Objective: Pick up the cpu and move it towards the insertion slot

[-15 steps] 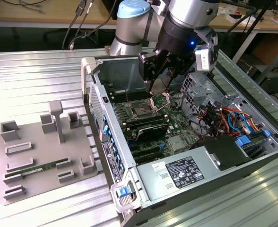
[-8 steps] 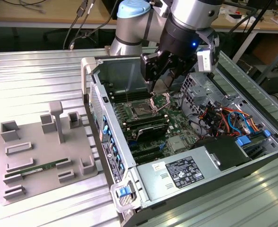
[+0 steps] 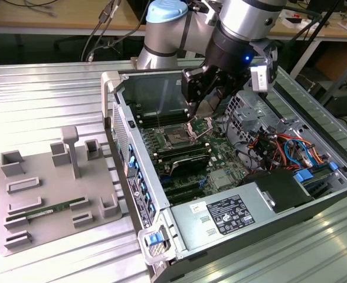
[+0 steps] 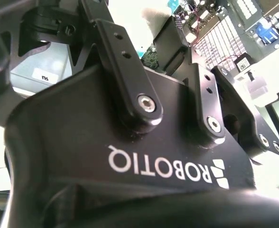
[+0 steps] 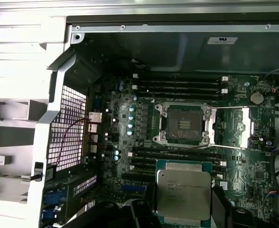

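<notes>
Silver-topped cpu is up off the board and clamped in your gripper, fingers closed on its edges w/ the dark finger bodies showing either side of the chip in the first wrist view. Chip sits flat, metal lid facing that camera, green edge visible round it.

In that same view the insertion slot lies just past the cpu, over the mem slots, socket bare and dark w/ its shiny frame swung open and the wire lever out to one side. Cpu and slot are near but apart, no contact.

Exterior view: your arm reaches down into the open pc case, gripper hanging over the motherboard, tips just above and toward the exterior view's right of the slot. Can't make out the cpu itself there, gripper body hides it.

Second wrist view gives you mostly black gripper linkage up close, w/ bits of board and mesh behind.

On the ribbed metal table, at the exterior view's left, grey parts fixture sits beside the case, a thin green memory stick lying in one of its channels.
</notes>
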Controlling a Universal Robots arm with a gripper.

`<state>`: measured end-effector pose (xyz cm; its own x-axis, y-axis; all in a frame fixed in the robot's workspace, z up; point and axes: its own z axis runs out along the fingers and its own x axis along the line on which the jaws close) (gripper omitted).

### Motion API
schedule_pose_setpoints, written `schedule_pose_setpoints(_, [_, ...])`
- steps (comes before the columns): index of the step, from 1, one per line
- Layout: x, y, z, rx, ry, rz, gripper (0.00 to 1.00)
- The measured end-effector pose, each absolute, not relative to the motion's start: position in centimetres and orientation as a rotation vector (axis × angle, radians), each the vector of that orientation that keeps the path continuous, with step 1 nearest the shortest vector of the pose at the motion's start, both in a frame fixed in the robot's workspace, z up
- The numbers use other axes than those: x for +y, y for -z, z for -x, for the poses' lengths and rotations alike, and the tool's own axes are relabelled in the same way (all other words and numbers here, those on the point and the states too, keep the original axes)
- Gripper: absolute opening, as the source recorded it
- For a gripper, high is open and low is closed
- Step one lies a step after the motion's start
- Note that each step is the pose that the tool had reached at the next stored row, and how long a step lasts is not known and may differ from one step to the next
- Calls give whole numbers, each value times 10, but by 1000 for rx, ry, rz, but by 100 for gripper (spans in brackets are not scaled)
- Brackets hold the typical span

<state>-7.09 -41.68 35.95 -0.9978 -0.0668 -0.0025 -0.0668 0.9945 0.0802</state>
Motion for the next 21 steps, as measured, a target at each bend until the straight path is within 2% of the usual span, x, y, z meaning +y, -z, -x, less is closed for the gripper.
schedule_pose_setpoints(21, [-409, -351, 54, -3137, 126, -105, 55])
